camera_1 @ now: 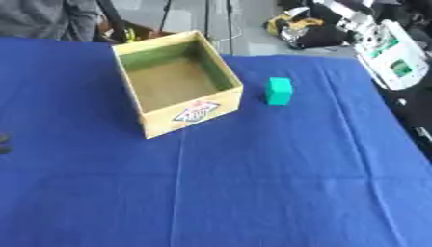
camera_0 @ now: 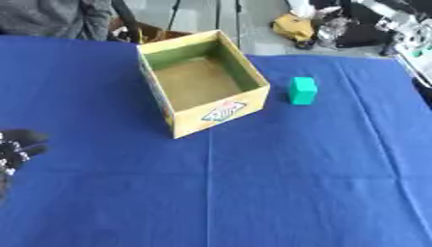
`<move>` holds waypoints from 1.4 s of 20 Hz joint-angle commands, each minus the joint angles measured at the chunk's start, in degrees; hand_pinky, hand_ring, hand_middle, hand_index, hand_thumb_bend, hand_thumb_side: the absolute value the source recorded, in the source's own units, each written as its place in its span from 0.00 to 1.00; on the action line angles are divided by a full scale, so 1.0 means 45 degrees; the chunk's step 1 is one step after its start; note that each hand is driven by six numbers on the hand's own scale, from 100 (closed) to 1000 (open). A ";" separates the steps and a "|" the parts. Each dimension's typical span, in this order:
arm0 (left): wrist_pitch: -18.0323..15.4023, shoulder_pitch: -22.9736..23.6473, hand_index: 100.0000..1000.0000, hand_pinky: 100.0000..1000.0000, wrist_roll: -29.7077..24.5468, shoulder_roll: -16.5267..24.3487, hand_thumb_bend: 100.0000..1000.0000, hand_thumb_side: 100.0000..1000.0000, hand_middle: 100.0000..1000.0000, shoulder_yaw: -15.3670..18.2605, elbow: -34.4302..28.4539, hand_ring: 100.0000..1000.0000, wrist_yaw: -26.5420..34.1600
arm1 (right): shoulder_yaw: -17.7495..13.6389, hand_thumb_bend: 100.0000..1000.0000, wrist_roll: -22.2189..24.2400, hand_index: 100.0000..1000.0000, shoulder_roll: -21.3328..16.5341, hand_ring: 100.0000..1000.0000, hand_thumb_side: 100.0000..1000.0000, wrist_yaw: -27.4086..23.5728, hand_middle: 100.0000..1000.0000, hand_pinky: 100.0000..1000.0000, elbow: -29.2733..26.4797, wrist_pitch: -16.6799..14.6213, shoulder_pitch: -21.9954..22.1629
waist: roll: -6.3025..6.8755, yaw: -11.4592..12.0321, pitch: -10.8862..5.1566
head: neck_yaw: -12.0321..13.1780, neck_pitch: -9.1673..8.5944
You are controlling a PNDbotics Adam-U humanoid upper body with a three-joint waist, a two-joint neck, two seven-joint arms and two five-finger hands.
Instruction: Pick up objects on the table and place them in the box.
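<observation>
— Well, what's on the table?

— A yellow cardboard box [camera_0: 202,82], open-topped and seemingly empty, stands on a blue cloth [camera_0: 278,183]. A green block [camera_0: 303,90] sits upright just to the right of the box, near its front corner but clear of the wall.

— And the robot?

— Only its left hand [camera_0: 17,147] shows, well to the left of the box and nearer the viewer, at the picture's edge. It holds nothing; whether the fingers are curled or straight I cannot tell. The right hand is out of sight.

— So nothing is picked up yet?

— By the look of it, no. The block is on the far side of the box from that hand.

— What might go wrong?

— A left-arm reach across the box could knock it askew. A grasp from the box side might catch the wall or tip the block over.
</observation>
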 commanded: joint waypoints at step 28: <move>-0.0008 -0.0265 0.64 0.81 -0.0040 0.0182 0.35 1.00 0.55 -0.0022 -0.0313 0.77 0.0036 | -0.1813 0.30 0.0980 0.93 0.1214 0.93 0.53 0.6344 0.85 0.81 0.5075 -0.3788 -0.0831 | 0.0218 0.0193 0.0175 | -0.0009 -0.0121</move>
